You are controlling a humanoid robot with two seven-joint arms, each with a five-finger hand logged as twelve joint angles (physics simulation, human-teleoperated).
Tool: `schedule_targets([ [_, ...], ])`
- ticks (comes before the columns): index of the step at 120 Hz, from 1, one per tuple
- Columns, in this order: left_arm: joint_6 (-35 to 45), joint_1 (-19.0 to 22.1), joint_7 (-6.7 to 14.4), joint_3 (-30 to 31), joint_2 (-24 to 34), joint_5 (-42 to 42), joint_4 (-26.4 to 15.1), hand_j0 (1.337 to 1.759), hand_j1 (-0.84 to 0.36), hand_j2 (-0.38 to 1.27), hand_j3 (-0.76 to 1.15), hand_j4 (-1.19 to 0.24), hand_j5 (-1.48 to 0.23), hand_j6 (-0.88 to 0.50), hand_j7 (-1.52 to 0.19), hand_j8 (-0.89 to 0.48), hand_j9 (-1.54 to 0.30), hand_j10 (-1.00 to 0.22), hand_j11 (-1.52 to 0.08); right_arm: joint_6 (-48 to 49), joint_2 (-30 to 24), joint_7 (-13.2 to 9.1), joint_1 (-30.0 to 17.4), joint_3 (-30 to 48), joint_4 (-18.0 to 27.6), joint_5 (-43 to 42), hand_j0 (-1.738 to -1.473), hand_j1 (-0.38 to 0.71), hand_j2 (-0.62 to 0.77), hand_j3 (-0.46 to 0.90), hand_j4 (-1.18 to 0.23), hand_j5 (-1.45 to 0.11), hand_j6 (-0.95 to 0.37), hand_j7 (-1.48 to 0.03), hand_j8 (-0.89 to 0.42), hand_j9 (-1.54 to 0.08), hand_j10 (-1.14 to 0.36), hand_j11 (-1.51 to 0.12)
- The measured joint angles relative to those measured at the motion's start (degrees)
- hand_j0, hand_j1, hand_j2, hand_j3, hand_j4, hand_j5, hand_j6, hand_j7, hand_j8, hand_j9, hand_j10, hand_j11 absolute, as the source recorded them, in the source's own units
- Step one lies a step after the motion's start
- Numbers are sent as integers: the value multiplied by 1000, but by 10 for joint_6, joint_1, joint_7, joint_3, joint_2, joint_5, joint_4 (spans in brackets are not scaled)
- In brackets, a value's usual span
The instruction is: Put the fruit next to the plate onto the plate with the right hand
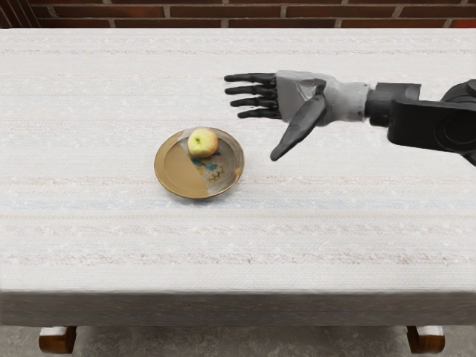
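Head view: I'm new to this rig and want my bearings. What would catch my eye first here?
The right hand, open with fingers spread and holding nothing, reaches in from the right edge, just right of the plate. A yellow-green apple sits on the plate, toward its far rim, near the middle of the table.

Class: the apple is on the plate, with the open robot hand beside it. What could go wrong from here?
1. The apple sits near the far rim of the plate, so it might roll off.
2. The right robot hand, its thumb pointing down toward the plate, could clip the rim on its next move.
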Motion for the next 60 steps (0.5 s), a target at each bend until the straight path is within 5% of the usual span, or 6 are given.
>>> schedule_targets([
  [27,0,0,0,0,0,0,0,1658,59,49,0,-242,-314,-242,-314,-242,-314,-242,-314,23,-158,-1,-69,0,3,120,-1658,-293,-3,0,-48,-64,-47,-64,-46,-64,-47,-63],
  [60,0,0,0,0,0,0,-1,1658,60,49,0,-241,-314,-241,-314,-241,-314,-241,-314,26,-198,-2,-104,-3,2,144,-1658,-301,-5,0,-39,-53,-38,-54,-38,-53,-39,-53],
])
